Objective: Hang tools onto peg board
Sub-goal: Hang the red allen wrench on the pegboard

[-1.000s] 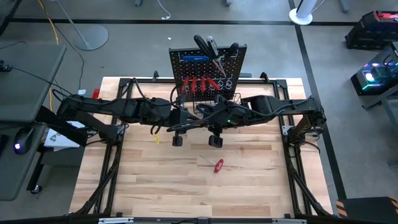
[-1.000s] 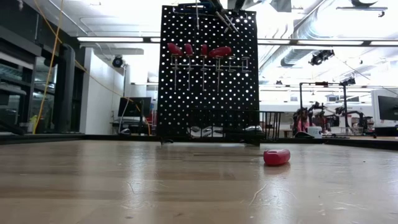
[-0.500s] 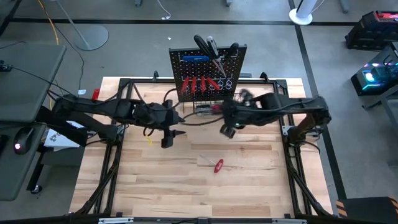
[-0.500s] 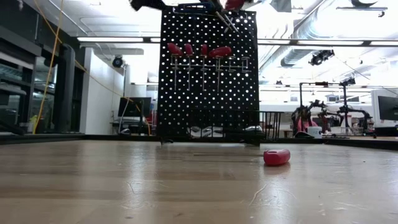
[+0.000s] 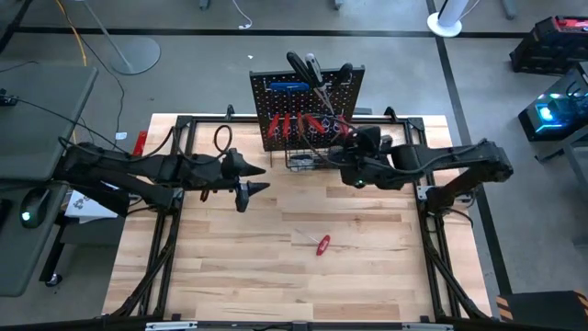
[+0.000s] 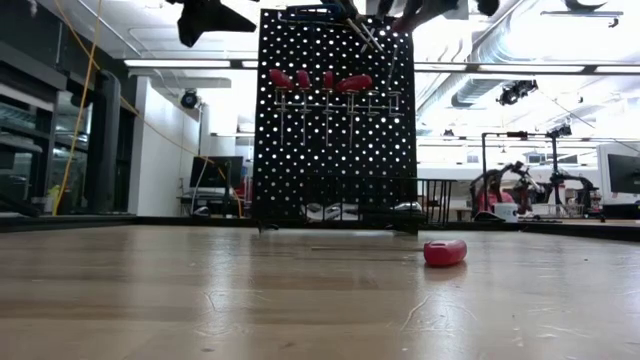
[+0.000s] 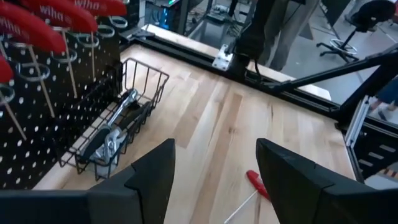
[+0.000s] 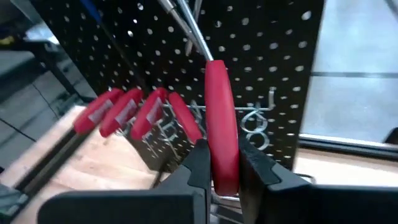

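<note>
The black peg board (image 5: 308, 101) stands upright at the table's far edge. Several red-handled tools (image 8: 134, 112) hang on it by their shafts through metal loops. Another red-handled tool (image 5: 322, 245) lies flat on the table, also seen from the left wrist (image 7: 257, 183). My right gripper (image 8: 222, 165) is close in front of the board's right part, shut on a red-handled tool (image 8: 221, 118). My left gripper (image 7: 214, 165) is open and empty, above the table left of the board (image 5: 253, 187). My right gripper pinches the red handle's lower part (image 8: 222, 155) between its two fingers. The rest of the handle sticks out past the fingertips toward the peg board. The tool is lifted clear of the table. Its shaft shows beyond the handle.
A black wire basket (image 7: 134, 87) at the board's foot holds a silver wrench (image 7: 115, 124). Dark-handled tools (image 5: 317, 69) hang along the board's top. A black frame rail (image 7: 186, 46) runs along the table's far edge. Bare wood lies around the loose tool.
My right gripper has gone from over the table's middle toward the far edge and the peg board's right part, rolling its wrist, with the red-handled tool in it. My left gripper has drawn back toward the table's left, sunk a little and rolled.
</note>
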You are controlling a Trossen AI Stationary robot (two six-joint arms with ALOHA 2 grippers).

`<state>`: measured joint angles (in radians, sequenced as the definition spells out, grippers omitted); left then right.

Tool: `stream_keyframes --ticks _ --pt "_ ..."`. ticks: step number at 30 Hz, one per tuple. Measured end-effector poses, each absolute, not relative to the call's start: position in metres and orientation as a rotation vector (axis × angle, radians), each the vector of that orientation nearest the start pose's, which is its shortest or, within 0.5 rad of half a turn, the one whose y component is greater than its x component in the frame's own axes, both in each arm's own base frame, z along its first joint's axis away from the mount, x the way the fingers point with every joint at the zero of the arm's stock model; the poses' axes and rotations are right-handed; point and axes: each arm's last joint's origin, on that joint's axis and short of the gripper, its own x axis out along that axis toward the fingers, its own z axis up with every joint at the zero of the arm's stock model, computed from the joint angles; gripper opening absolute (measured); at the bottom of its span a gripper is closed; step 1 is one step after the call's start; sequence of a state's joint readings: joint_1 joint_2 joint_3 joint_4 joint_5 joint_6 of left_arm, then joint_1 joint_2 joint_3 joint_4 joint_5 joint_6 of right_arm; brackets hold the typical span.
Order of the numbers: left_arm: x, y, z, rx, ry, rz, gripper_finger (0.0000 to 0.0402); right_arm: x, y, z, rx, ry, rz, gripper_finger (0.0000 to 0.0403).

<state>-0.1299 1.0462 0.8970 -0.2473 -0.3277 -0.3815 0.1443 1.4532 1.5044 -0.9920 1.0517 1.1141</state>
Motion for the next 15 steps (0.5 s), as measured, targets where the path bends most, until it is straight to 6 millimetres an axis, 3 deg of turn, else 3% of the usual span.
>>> stream_keyframes --ticks 4,15 --pt "0.227 -0.020 0.321 -0.277 0.317 0.258 0.0218 0.288 0.004 0.368 0.462 0.209 -1.142 0.0032" --pt "0.227 -0.020 0.321 -0.275 0.319 0.258 0.0218 0.297 -0.036 0.390 0.387 0.209 -1.113 0.0032"
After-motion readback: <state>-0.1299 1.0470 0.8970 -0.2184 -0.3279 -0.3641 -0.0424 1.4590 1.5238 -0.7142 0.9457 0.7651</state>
